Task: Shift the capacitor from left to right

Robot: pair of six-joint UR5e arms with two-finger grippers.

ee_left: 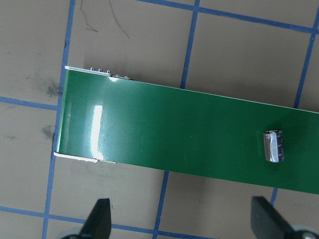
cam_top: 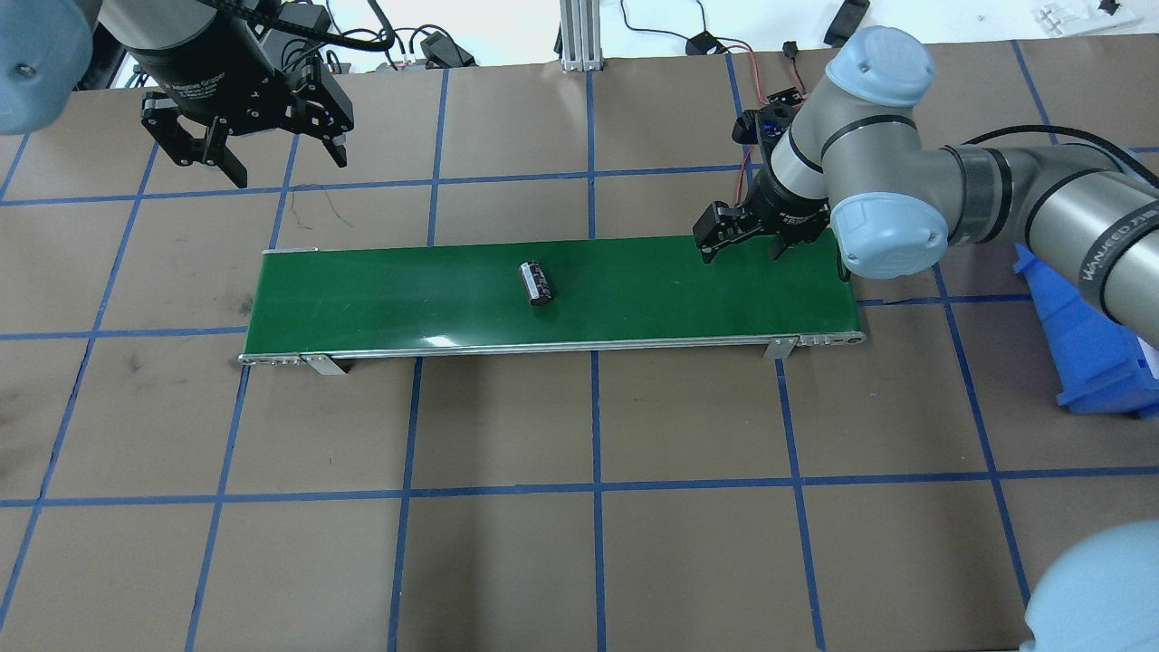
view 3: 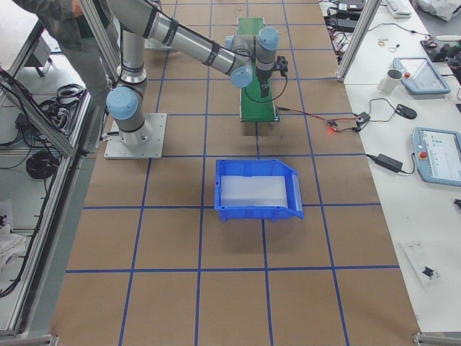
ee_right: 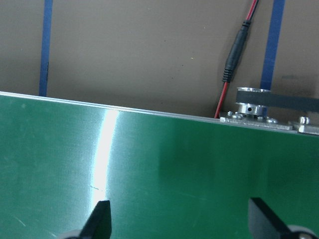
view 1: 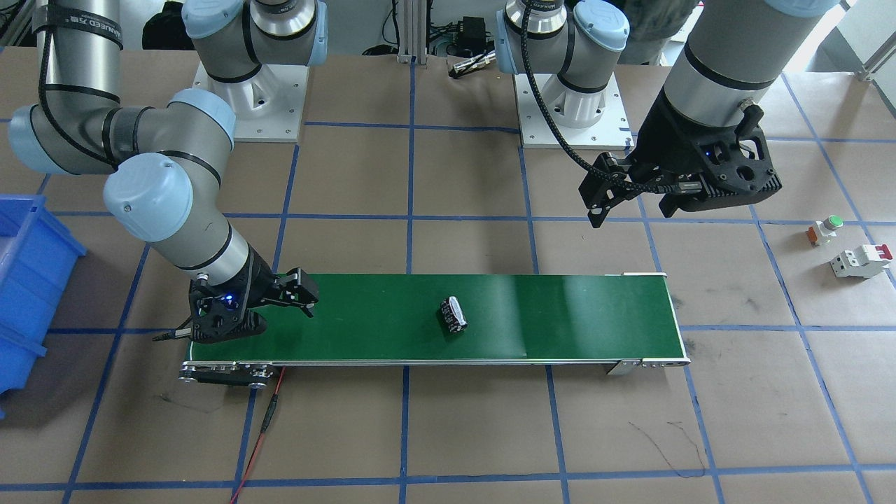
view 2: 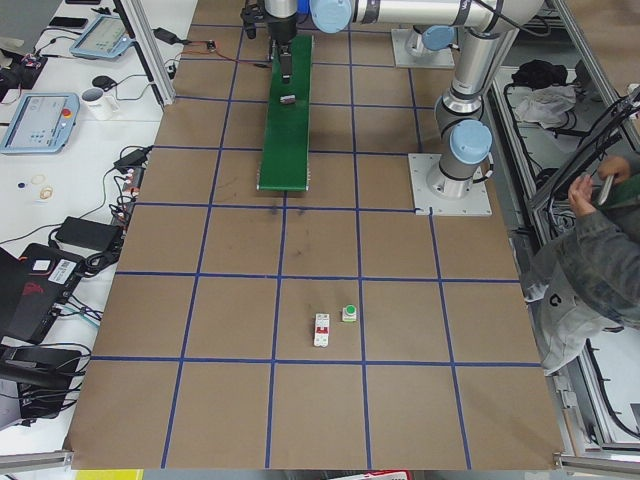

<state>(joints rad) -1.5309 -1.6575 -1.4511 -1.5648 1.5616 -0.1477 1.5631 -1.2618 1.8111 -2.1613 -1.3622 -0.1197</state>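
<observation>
The capacitor (view 1: 453, 314), a stubby black cylinder with a silvery end, lies on its side near the middle of the green conveyor belt (view 1: 574, 311). It also shows in the overhead view (cam_top: 536, 283) and the left wrist view (ee_left: 274, 146). My left gripper (cam_top: 290, 170) is open and empty. It hangs high above the belt's left half, well apart from the capacitor. My right gripper (cam_top: 741, 254) is open and empty, low over the belt's right end (ee_right: 164, 179). It stands well to the right of the capacitor.
A blue bin (cam_top: 1087, 353) stands on the table beyond the belt's right end. A white block with a red lever (view 1: 861, 260) and a green-capped button (view 1: 826, 229) lie beyond the left end. A red cable (view 1: 262, 434) runs from the belt's motor end.
</observation>
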